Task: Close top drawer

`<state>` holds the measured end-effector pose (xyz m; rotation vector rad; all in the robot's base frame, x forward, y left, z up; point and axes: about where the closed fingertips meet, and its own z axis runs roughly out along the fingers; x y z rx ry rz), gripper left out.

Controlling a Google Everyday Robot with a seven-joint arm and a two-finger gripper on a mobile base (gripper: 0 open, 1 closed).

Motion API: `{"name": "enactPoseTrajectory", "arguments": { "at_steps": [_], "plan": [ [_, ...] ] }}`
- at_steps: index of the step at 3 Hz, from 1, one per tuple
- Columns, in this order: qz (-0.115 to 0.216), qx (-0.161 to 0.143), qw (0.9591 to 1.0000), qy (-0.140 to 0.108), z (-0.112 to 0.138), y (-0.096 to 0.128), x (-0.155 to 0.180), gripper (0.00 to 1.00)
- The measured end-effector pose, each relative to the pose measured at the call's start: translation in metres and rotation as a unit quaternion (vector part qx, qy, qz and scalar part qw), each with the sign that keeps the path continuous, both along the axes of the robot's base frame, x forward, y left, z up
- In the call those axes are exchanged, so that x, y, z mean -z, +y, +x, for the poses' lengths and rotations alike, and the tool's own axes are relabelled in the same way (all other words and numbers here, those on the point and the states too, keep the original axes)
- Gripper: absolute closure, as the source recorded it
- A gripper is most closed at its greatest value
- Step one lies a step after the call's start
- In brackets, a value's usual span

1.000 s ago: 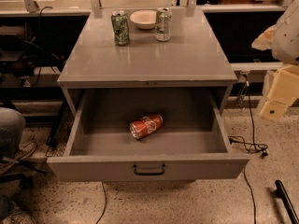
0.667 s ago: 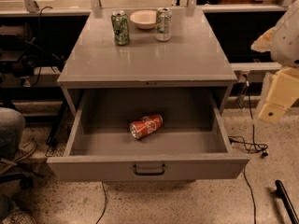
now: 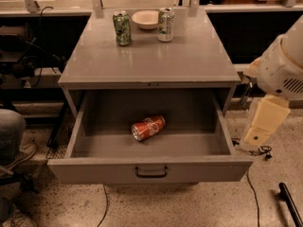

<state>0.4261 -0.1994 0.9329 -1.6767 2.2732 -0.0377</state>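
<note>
Arm [image 3: 265, 119] lower; jaws mid right; 1 top drawer [image 3: 94, 170], 1 can [image 3: 148, 127] inside

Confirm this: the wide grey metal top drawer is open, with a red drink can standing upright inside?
No. The red drink can lies on its side in the open wide grey metal top drawer, per the camera view. The claw is mid right, off the drawer.
</note>
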Motion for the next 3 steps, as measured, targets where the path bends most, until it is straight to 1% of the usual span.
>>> {"name": "enactPoseTrajectory", "arguments": {
  "at_steps": [1, 3],
  "plan": [
    [0.008, 0.027, 0.9992, 0.027, -0.015, 0.003, 0.036, 0.0],
    [0.0, 0.035, 0.9983, 0.046, -0.021, 0.002, 0.053, 0.0]
  ]
}}
